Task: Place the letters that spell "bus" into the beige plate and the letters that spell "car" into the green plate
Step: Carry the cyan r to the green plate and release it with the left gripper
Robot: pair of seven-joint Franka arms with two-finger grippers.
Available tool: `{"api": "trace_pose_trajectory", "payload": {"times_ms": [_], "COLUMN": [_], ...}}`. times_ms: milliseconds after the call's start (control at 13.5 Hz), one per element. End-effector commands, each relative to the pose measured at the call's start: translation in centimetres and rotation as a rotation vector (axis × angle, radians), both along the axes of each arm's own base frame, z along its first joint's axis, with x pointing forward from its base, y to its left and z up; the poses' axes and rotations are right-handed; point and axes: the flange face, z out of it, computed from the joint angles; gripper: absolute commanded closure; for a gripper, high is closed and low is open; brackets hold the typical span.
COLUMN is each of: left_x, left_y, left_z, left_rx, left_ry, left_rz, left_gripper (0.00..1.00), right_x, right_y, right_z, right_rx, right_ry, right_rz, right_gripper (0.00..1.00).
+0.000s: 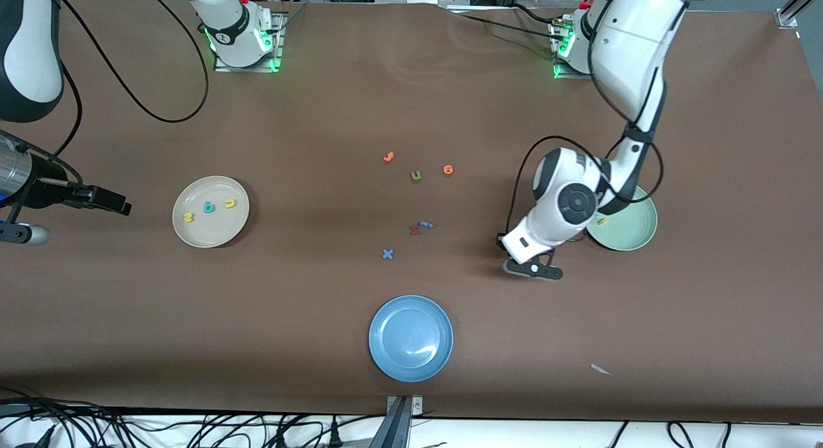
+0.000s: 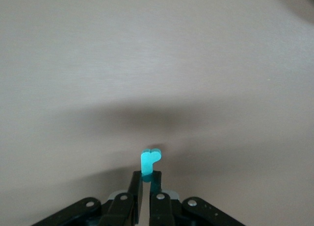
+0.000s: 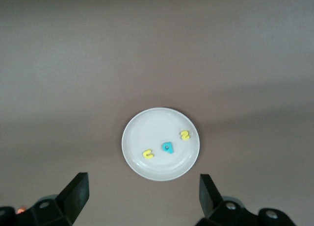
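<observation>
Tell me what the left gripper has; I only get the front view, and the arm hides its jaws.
Observer: In the left wrist view the left gripper is shut on the teal r, over bare table.
Operator: Is it held straight?
Observer: Yes. The r stands straight out of the jaws, pinched at the foot of its stem, with the hook end away from them.
Operator: And the right gripper?
Observer: The right wrist view shows the right gripper waiting with its jaws wide open and nothing between them. It looks onto the beige plate.
</observation>
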Motion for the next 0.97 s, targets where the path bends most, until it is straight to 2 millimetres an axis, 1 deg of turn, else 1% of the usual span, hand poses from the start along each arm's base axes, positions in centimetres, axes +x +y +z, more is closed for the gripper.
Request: {"api": "trace_pose_trajectory", "payload": {"times_ms": [0, 148, 297, 371, 445, 520, 594, 668, 742, 891], "left_x": [-0.1, -1.3, -3.8, -5.1, -6.7, -7.8, -8.5, -8.5, -8.5, -8.5], "left_y": [6.7, 12.2, 17.9, 20.4, 22.3, 23.6, 24.6, 25.0, 25.0, 24.2], "left_z": [4.6, 6.1, 5.8, 5.9, 5.7, 5.2, 4.8, 4.6, 4.6, 4.6], "left_rx": [0.014, 0.051, 0.062, 0.062, 0.063, 0.061, 0.059, 0.059, 0.061, 0.062], "left_ry": [0.041, 0.038, 0.072, 0.084, 0.104, 0.124, 0.135, 0.139, 0.139, 0.140], "left_rz": [-0.077, -0.125, -0.174, -0.176, -0.176, -0.163, -0.145, -0.139, -0.133, -0.133], "left_gripper": [1.00, 1.00, 1.00, 1.00, 1.00, 1.00, 0.92, 0.89, 0.89, 0.90], "right_x": [-0.8, -0.8, -0.7, -0.7, -0.7, -0.7, -0.7, -0.7, -0.7, -0.7], "right_y": [0.1, 0.8, 0.8, 0.8, 0.9, 0.9, 0.9, 0.9, 1.0, 1.2], "right_z": [0.0, 0.0, 0.0, 0.0, 0.0, 0.0, 0.0, 0.1, 0.0, 0.0], "right_rx": [-0.009, -0.011, -0.010, -0.011, -0.011, -0.011, -0.011, -0.011, -0.011, -0.011], "right_ry": [0.020, 0.019, 0.014, 0.014, 0.014, 0.013, 0.013, 0.011, 0.013, 0.014], "right_rz": [-0.012, -0.011, -0.011, -0.011, -0.009, -0.009, -0.009, -0.009, -0.008, -0.005], "right_gripper": [0.01, 0.00, 0.00, 0.00, 0.00, 0.00, 0.00, 0.00, 0.00, 0.00]}}
